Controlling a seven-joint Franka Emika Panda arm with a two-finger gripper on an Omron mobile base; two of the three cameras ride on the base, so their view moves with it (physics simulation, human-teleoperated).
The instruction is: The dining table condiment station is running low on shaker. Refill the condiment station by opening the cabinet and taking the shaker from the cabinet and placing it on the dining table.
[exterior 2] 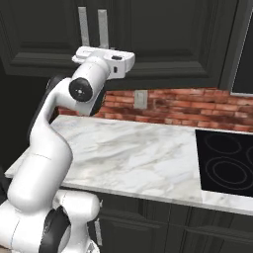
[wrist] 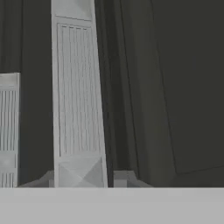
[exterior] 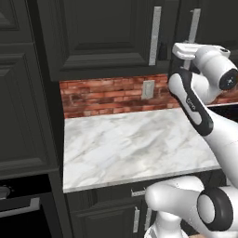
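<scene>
The gripper (wrist: 81,179) is raised to the upper wall cabinet (exterior: 102,37) and is closed narrow on a handle (wrist: 78,100), one of the long silver bars on the cabinet doors. In the hand view, the two dark finger tips sit at the lower end of this handle, one on each side, with the bar filling the gap between them. A second handle (wrist: 8,131) stands just beside it, apart from the fingers.

In the left base view, the white hand (exterior: 195,50) covers the lower part of the right-hand bar (exterior: 193,25), while the neighbouring bar (exterior: 155,35) stands clear to its left. In the right base view, the hand (exterior 2: 106,57) sits directly below the pair of bars, with the gripped one (exterior 2: 103,28) rising out of it.

The gripped handle stands upright, its long axis vertical along the door edge. The right-hand door is partly open; the seam between the doors shows a gap.

The cabinet hangs above a marble counter (exterior: 135,144) backed by a red brick wall (exterior: 107,95) with a grey outlet (exterior: 148,89). The gripper is at the bottom edge of the cabinet doors, well above the counter. A black cooktop (exterior 2: 225,163) is set into the counter to the right of the arm.
</scene>
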